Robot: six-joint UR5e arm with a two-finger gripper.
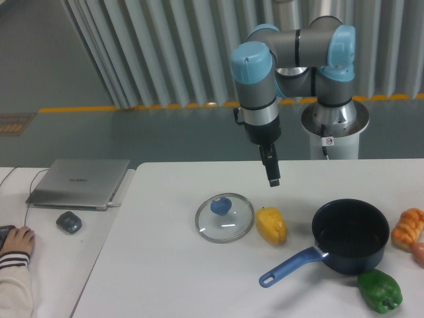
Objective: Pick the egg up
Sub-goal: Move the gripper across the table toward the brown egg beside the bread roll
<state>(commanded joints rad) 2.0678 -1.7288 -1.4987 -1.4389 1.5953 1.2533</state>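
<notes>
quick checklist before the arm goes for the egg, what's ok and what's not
1. Egg in view: not ok, only a sliver shows at the right edge of the picture, below the orange bread-like item.
2. Gripper free of load: ok, nothing seen in it; open or shut: cannot tell.
3. Gripper above the egg: not ok, it hangs far left, above and behind the yellow pepper.
4. Path to the right: cannot tell, the black pot stands between.
5. Room beside the egg: cannot tell, the green pepper lies near.
</notes>
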